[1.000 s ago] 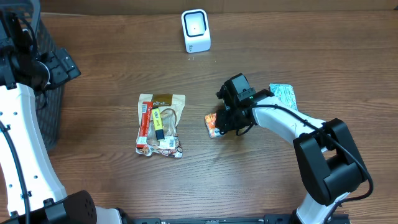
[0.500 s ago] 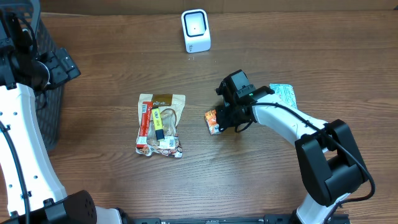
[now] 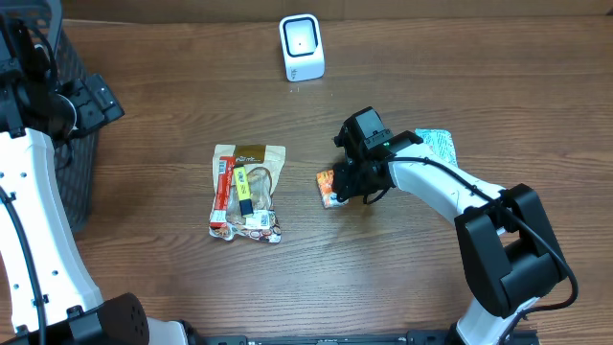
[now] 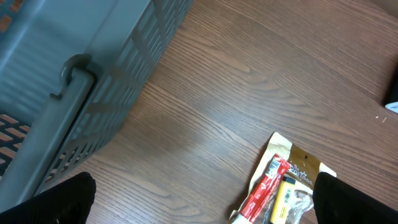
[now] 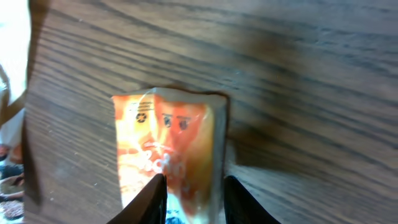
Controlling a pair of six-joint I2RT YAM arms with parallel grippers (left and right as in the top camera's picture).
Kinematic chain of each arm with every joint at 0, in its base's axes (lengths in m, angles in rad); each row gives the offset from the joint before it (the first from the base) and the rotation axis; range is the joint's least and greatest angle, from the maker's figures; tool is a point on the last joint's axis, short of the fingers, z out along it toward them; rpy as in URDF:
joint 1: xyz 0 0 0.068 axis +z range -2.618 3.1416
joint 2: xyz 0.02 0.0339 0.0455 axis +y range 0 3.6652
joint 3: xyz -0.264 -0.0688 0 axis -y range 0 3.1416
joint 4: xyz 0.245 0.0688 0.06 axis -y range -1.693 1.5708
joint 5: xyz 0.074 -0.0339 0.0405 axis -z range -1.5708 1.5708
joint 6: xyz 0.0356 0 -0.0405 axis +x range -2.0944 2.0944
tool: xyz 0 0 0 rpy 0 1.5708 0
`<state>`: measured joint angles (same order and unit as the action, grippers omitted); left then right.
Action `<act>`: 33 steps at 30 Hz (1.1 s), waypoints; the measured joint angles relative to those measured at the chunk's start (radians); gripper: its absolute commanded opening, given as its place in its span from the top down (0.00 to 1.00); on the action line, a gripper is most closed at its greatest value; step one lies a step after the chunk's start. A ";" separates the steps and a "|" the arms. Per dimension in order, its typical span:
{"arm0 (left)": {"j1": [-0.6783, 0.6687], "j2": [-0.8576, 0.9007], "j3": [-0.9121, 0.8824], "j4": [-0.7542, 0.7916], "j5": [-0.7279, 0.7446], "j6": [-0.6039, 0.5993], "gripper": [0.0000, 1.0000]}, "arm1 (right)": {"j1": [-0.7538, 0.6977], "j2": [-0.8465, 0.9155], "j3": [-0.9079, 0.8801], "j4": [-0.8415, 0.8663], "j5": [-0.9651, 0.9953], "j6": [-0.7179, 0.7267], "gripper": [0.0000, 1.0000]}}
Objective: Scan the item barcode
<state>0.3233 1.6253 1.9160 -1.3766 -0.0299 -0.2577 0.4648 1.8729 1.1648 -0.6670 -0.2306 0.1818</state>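
Packet (image 5: 165,149), orange, one, flat on wood-grain table (image 3: 172,287), between right gripper (image 5: 194,196) fingers; grip unclear. One clear pouch (image 3: 247,192) left of it. One teal pack (image 3: 439,144), one basket (image 4: 74,74), left gripper (image 4: 202,202) spread wide. One white scanner (image 3: 302,46) farthest.

This looks like a shop checkout mocked up for robot arms. A white barcode scanner (image 3: 302,46) stands at the far edge of a wood-grain desk (image 3: 144,278), a grey plastic shopping basket (image 4: 124,43) sits at the left, and snack packets (image 3: 247,194) lie mid-desk.
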 measured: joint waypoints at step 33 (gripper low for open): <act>0.000 0.000 0.000 0.000 0.000 0.000 0.00 | 0.000 -0.002 -0.056 0.086 0.011 0.000 0.80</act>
<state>0.3233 1.6253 1.9160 -1.3769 -0.0299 -0.2577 0.4644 1.8709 1.1091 -0.5808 -0.2199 0.1822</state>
